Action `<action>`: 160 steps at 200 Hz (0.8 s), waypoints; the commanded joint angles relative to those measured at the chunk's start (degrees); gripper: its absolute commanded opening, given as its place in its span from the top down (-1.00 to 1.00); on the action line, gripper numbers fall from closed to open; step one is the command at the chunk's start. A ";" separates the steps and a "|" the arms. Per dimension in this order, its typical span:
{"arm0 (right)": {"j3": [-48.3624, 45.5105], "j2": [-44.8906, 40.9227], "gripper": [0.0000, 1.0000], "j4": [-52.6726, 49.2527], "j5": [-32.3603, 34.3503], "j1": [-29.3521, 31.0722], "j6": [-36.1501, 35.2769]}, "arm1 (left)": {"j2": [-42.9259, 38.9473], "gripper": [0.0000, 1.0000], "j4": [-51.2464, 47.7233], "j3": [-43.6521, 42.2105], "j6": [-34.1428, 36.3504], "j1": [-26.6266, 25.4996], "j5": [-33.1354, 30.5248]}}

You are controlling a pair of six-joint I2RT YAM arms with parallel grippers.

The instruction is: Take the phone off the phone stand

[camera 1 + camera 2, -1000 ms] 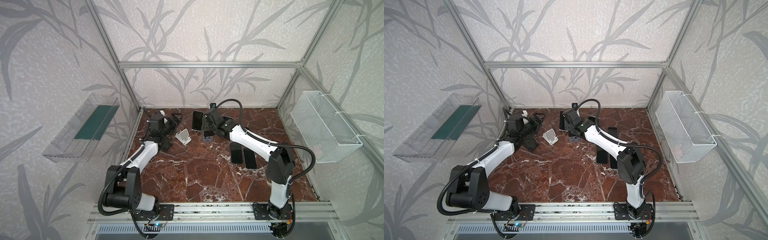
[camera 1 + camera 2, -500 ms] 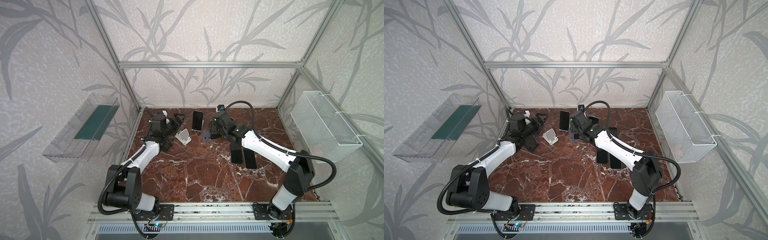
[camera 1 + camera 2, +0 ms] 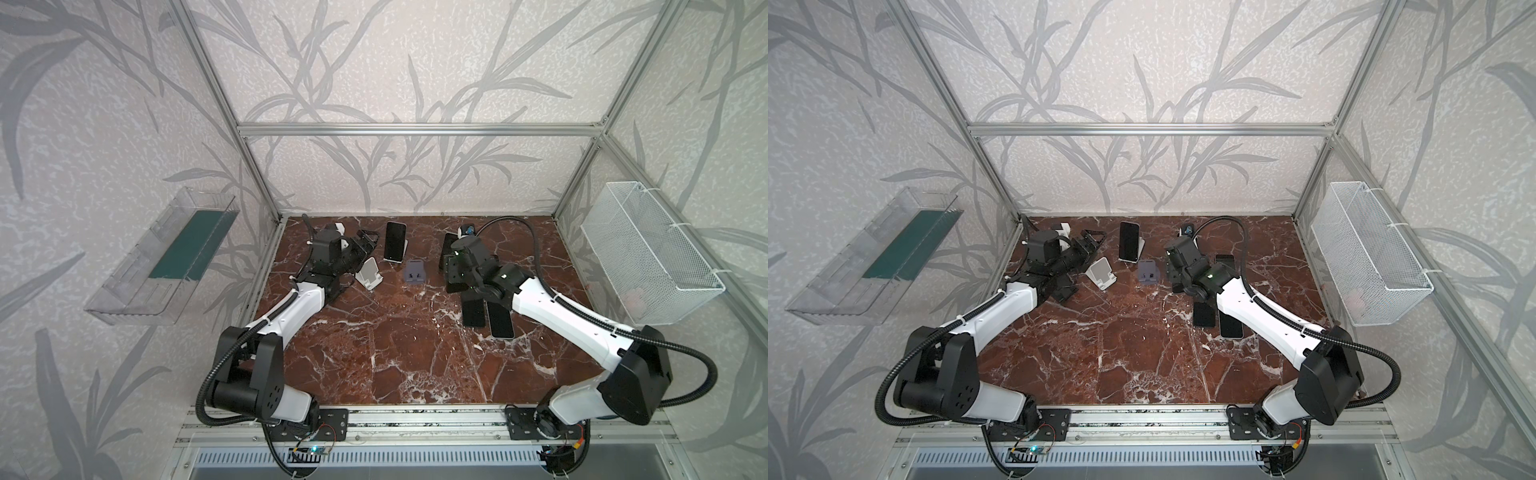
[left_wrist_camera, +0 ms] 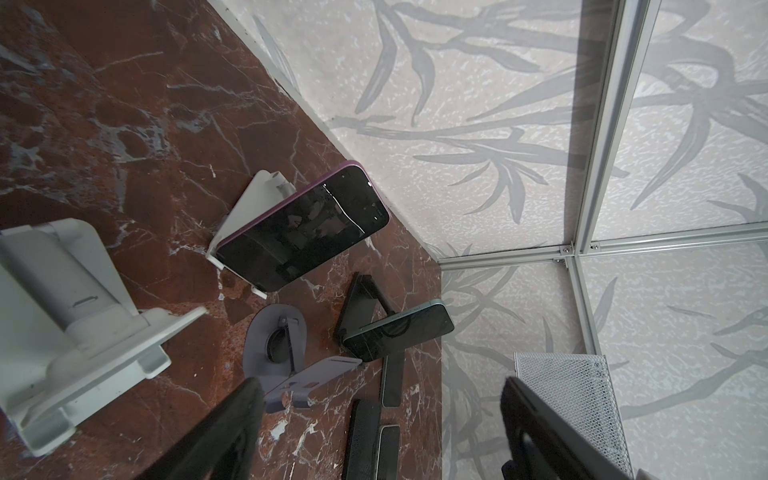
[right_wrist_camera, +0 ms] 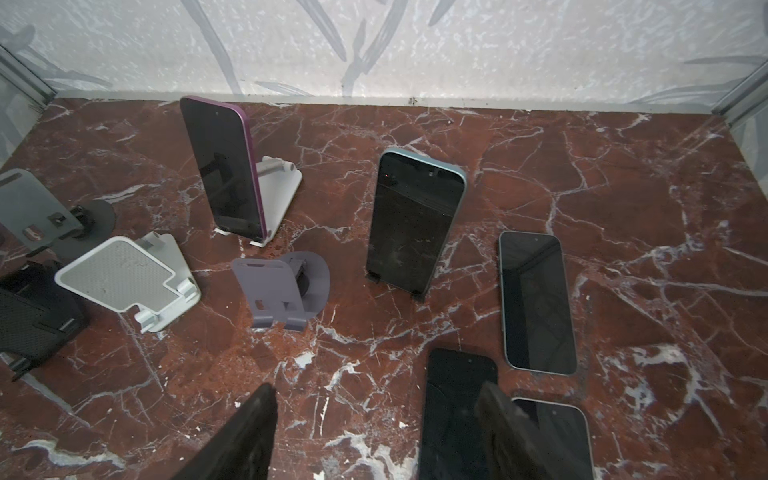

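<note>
Well, my right pincer [image 5: 376,390] stands apart, high over the desk [image 5: 623,187]. Just past it, the blue phone [image 5: 415,220] leans upright on its black stand [image 4: 353,307]. Beside one finger [image 5: 511,432], three flat phones [image 5: 536,303] lie on the desk. Farther off, the purple phone [image 5: 222,170] leans on a white stand [image 5: 280,187] near the back wall. My left pincer [image 4: 379,386] stands apart too, at the back left of the desk. Close to it sit a second white stand [image 4: 75,324] and a lilac stand [image 4: 278,353].
</note>
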 commanded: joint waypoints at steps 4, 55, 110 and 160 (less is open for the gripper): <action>-2.55 -2.75 -0.30 0.34 -1.47 0.42 0.51 | 0.45 -0.79 -0.34 0.23 0.64 -0.75 0.15; -5.90 -0.33 -0.30 2.74 -3.87 2.83 5.00 | 1.53 -0.77 -1.46 0.53 1.70 -1.96 -0.32; -4.72 5.95 -0.29 1.41 -8.10 5.23 10.55 | 0.36 -0.75 -1.82 0.81 1.53 -2.36 -0.08; -7.25 8.61 -0.29 2.67 -8.95 5.19 13.09 | 0.98 -0.75 -1.45 0.72 0.91 -2.53 0.39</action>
